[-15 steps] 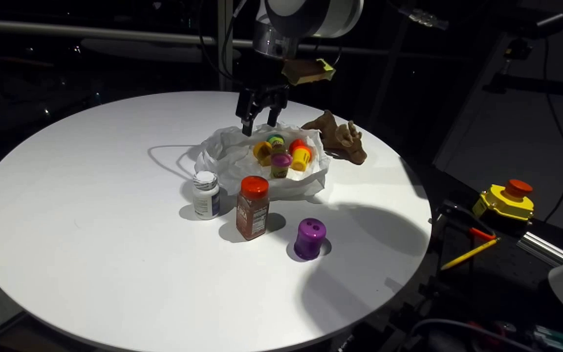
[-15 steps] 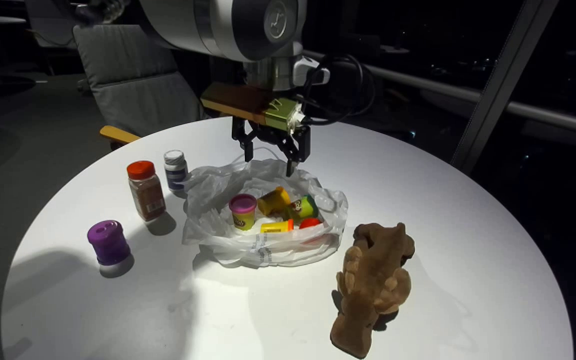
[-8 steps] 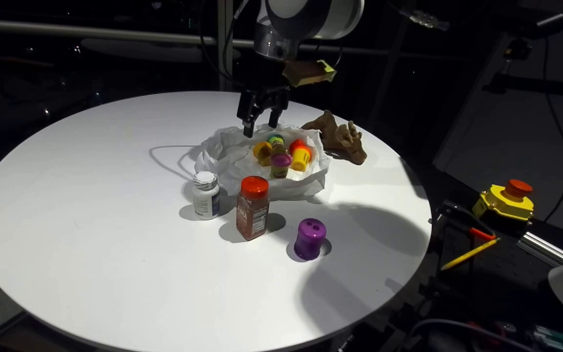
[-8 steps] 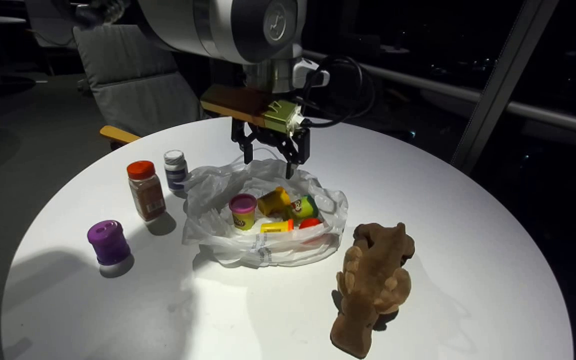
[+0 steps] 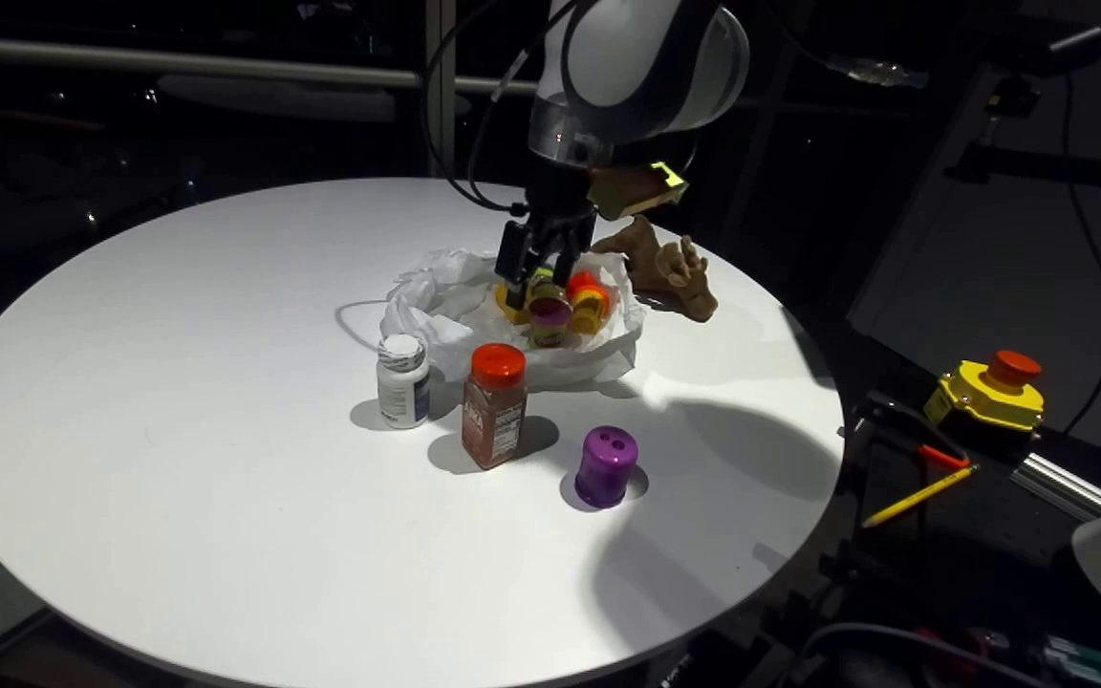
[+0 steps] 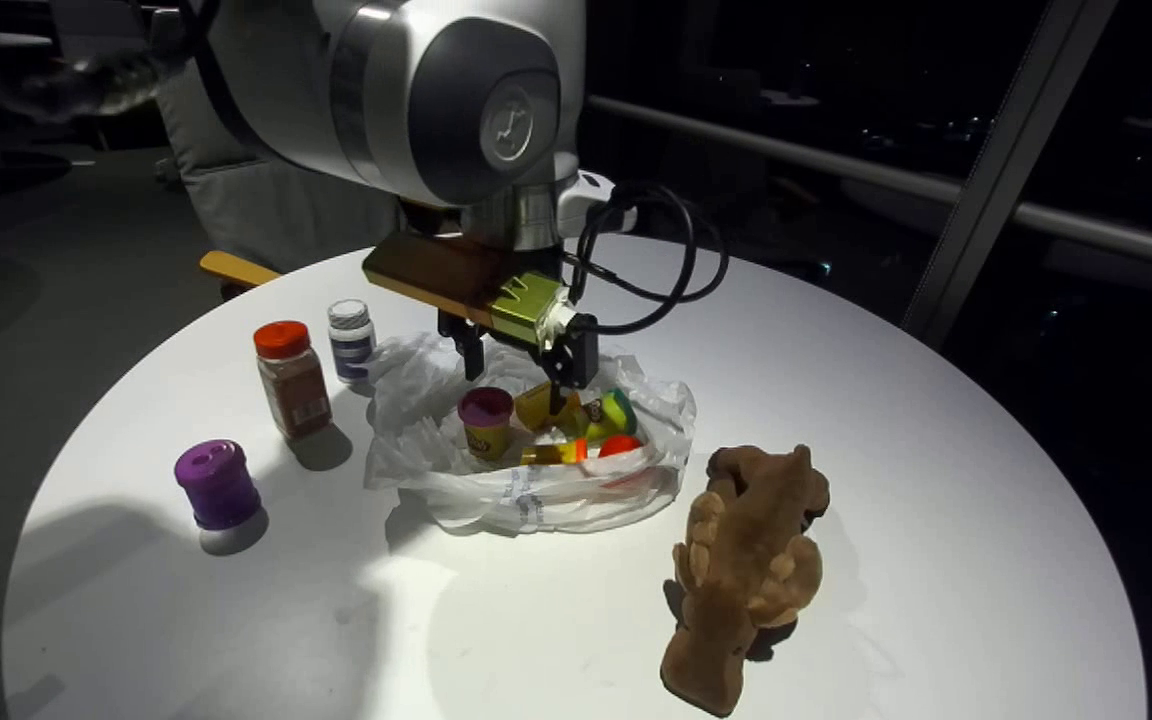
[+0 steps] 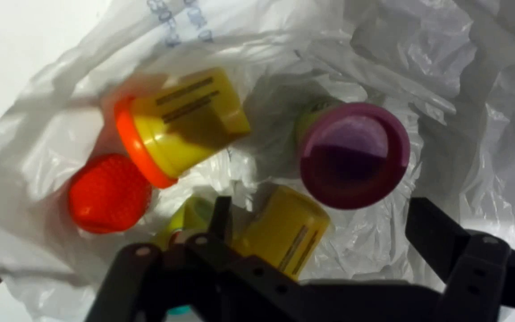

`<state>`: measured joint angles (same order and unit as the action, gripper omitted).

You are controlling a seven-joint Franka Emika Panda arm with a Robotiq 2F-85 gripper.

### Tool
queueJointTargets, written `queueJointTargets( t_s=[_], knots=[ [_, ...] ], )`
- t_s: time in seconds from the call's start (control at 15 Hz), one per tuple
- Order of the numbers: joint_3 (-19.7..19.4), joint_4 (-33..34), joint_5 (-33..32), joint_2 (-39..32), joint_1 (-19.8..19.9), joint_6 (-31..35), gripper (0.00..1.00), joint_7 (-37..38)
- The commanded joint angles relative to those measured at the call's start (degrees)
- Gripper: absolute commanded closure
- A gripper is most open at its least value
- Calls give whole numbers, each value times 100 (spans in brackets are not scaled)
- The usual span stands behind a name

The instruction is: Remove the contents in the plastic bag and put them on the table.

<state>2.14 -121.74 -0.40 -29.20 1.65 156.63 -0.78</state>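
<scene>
plastic bag (image 6: 496,507): wrinkled | red piece (image 7: 107,194): rounded, textured | toy (image 6: 748,570): plush

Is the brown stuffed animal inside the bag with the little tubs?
No, the stuffed animal lies on the table, outside the bag.

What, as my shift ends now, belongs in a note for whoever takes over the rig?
End effector: open, nothing gripped, at the mouth of the plastic bag.
In the bag: magenta-lidded tub, orange-lidded yellow tub, amber tub, green-lidded tub, red piece.
Done: white bottle, red-lidded jar, purple cup-like piece and brown plush toy are outside it, on the table.
Left: move the five seen in the bag onto the table.
</scene>
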Motion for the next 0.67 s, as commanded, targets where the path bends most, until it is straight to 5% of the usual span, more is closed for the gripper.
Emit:
queueJointTargets(
  t_s=[0.0,0.13,0.27,0.6],
  knots=[
    [102,-505,138,350,-7,262,0,-84],
    [96,-577,96,362,-56,319,0,-39],
    [111,-545,98,319,-75,274,28,-25],
    [19,-610,27,363,-182,252,66,76]
  ],
)
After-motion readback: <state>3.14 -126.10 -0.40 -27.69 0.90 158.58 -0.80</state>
